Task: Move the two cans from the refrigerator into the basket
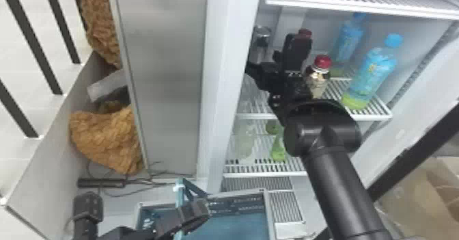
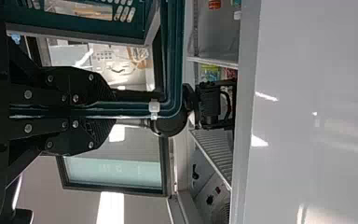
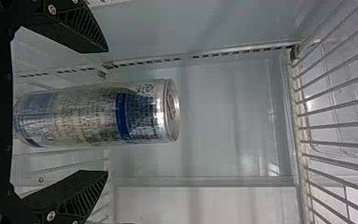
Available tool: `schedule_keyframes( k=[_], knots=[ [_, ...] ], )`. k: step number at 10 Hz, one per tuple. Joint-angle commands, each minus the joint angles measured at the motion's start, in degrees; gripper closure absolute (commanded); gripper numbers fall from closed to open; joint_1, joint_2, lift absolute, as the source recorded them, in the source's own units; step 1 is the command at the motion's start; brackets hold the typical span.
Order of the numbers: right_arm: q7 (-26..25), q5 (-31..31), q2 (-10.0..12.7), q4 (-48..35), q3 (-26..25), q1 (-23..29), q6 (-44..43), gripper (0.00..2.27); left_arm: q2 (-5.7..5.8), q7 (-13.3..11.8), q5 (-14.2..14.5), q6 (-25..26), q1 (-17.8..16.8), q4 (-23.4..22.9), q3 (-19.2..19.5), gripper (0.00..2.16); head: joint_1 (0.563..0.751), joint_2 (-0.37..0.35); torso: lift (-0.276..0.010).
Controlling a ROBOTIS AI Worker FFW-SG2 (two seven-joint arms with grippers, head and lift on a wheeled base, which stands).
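Silver and blue, a can [image 3: 98, 114] is standing upright inside the refrigerator [image 1: 225, 51], between the widely parted fingers of the right gripper [image 3: 107, 111], with a gap showing on both sides. Judging from this, the task is waiting on a grasp: this can is needing to be closed on, lifted out and carried over to the basket [image 1: 235, 195]. Whether the other can is already lying in there, I cannot tell.

The basket, teal inside with a pale rim, is sitting low in front of the refrigerator. The left gripper [image 2: 114, 110] is holding its handle [image 2: 137, 109], fingers closed around the bar. On the refrigerator's shelf [image 1: 372, 117], a red-capped bottle [image 1: 317, 82] and two blue-capped bottles [image 1: 370, 75] are standing; green-bottomed items [image 1: 278, 150] are resting on the rack below.
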Motion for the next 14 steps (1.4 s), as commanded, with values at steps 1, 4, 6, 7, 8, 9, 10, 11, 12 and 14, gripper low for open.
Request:
schedule_keyframes(
  k=[1,4,6,7,8,9,10,11,12,14],
  knots=[
    [0.01,0.09,-0.05,2.46,0.63,-1.85,-0.38,0.11,0.07,0.00,0.00,-0.02,0.00,0.00,0.09,1.19,0.695,-0.168,-0.031],
    [0.45,-0.03,-0.31,5.84,1.43,-4.24,0.18,0.72,0.07,0.09,0.00,-0.02,0.00,0.00,0.09,1.19,0.695,-0.158,-0.031],
    [0.27,0.20,-0.40,6.12,1.77,-4.24,0.18,1.27,0.07,0.09,0.11,-0.02,-0.14,0.00,0.09,1.19,0.695,-0.156,-0.031],
    [0.27,0.32,-0.57,5.84,2.35,-4.10,-0.38,1.27,0.07,0.09,0.11,-0.02,-0.14,0.00,-0.03,1.19,0.695,-0.156,-0.031],
    [0.27,0.54,-0.84,4.29,2.92,-3.54,-0.38,1.27,0.16,0.09,0.11,-0.02,-0.14,0.00,-0.03,1.19,0.695,-0.154,-0.031],
    [0.19,0.77,-0.93,2.32,2.92,-2.42,-0.38,1.27,0.16,0.09,0.11,-0.02,0.00,0.00,-0.03,1.19,0.695,-0.151,-0.031],
    [-0.34,1.00,-1.28,-1.33,2.92,-0.17,0.46,1.27,0.16,0.09,0.11,-0.02,0.00,0.00,-0.03,1.19,0.695,-0.150,-0.031],
    [-1.48,1.34,-1.89,-6.96,3.60,2.79,2.85,1.27,0.16,0.09,0.11,-0.02,-0.14,0.00,-0.14,1.19,0.695,-0.150,-0.031],
    [-2.63,1.23,-2.24,-11.88,3.72,5.18,5.66,1.27,0.16,0.09,0.11,-0.02,0.00,0.00,-0.14,1.19,0.695,-0.152,-0.031],
    [-3.24,0.43,-2.86,-18.35,3.60,8.69,8.19,1.27,0.25,0.09,0.11,-0.02,0.00,0.00,-0.25,1.19,0.695,-0.155,-0.031]
  ],
)
